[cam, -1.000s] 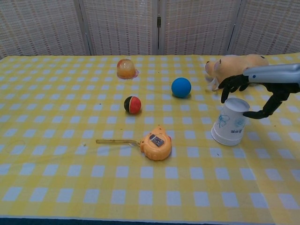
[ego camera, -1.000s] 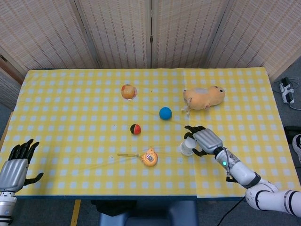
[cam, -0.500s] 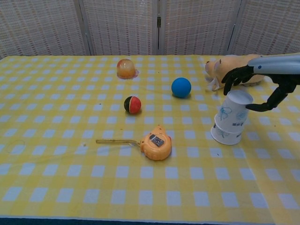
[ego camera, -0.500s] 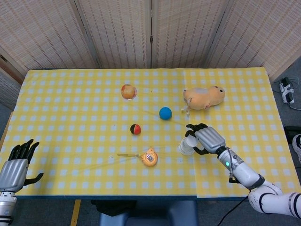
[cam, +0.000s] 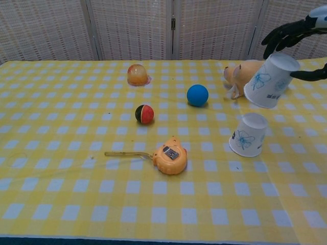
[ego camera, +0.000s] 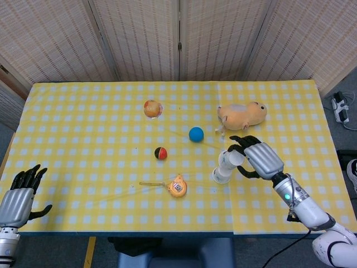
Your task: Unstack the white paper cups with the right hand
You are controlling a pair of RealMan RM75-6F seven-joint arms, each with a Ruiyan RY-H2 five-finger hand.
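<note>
Two white paper cups, now separated: upper cup has been lifted clear, pinched at its base by the right hand; lower cup left inverted on the surface, apparently undisturbed. Unstacking effectively achieved.

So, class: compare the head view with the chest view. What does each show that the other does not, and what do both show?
Only the head view shows the left hand, open at the table's near left edge, and the right forearm. Only the chest view shows the lifted cup clear of the lower cup, and their blue flower prints. Both show the right hand holding the lifted cup, the blue ball, the plush toy and the orange tape measure.
</note>
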